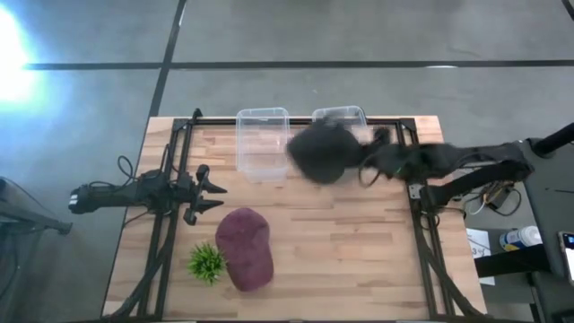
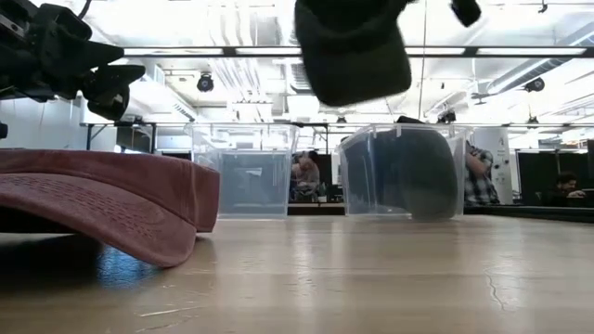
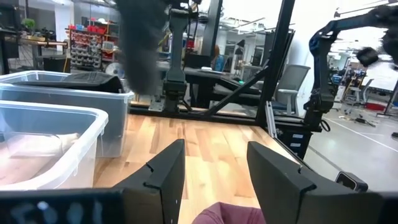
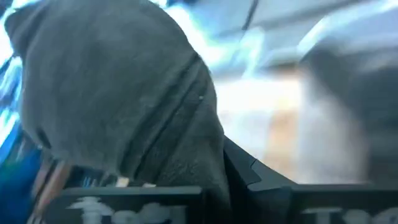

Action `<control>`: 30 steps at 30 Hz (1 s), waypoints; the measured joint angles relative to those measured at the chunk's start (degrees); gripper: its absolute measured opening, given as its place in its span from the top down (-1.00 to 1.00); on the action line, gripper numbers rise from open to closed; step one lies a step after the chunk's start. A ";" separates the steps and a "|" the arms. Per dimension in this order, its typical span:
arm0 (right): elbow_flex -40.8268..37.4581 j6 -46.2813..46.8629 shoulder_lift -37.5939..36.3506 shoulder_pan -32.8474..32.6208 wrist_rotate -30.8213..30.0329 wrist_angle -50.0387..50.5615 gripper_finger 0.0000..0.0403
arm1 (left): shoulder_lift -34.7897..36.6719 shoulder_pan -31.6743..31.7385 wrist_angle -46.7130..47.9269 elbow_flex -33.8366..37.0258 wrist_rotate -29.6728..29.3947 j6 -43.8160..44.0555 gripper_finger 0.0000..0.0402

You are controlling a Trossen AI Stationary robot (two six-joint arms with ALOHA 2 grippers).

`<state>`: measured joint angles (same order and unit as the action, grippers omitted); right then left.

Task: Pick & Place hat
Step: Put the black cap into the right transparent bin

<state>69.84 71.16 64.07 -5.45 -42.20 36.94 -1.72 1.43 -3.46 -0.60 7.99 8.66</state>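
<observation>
A dark grey hat [image 1: 321, 151] hangs in the air over the gap between two clear bins, held by my right gripper [image 1: 366, 161], which reaches in from the table's right. The low view shows this hat [image 2: 353, 46] high above the table, and it fills the right wrist view [image 4: 118, 93]. A maroon cap [image 1: 247, 248] lies crown up near the table's near edge. My left gripper [image 1: 211, 193] waits open at the table's left, above that maroon cap [image 3: 230, 214]. My right gripper is shut on the dark hat's edge [image 4: 208, 155], reaching roughly level from the table's right side. The cloth covers one finger; only the other finger [image 4: 249, 174] shows. The hat is lifted clear and hangs slack ahead of and below the fingers.
Two clear bins stand at the far edge: the left bin [image 1: 262, 142] and the right bin [image 1: 341, 115], which holds a dark thing [image 2: 422, 176]. A small green plant [image 1: 206, 262] sits beside the maroon cap. Bare wood lies in the table's middle and right.
</observation>
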 joint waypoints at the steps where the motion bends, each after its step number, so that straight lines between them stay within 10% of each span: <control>1: 0.00 -0.55 -1.36 1.57 -2.95 1.27 0.96 | 0.00 0.00 0.01 0.00 0.02 -0.15 0.17; 10: -0.17 2.39 -1.27 15.64 -6.27 10.22 0.96 | 0.00 0.01 0.00 0.00 0.02 0.06 0.17; 23: -0.22 13.11 12.48 18.15 -0.15 17.10 0.96 | 0.00 0.01 -0.02 0.00 0.02 0.88 0.17; 30: 4.13 7.78 10.64 18.45 -11.21 17.36 0.96 | 0.00 0.00 -0.02 0.00 0.02 2.20 0.17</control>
<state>73.97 78.94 74.71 12.99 -53.41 54.30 -1.72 1.43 -3.48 -0.60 8.01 10.86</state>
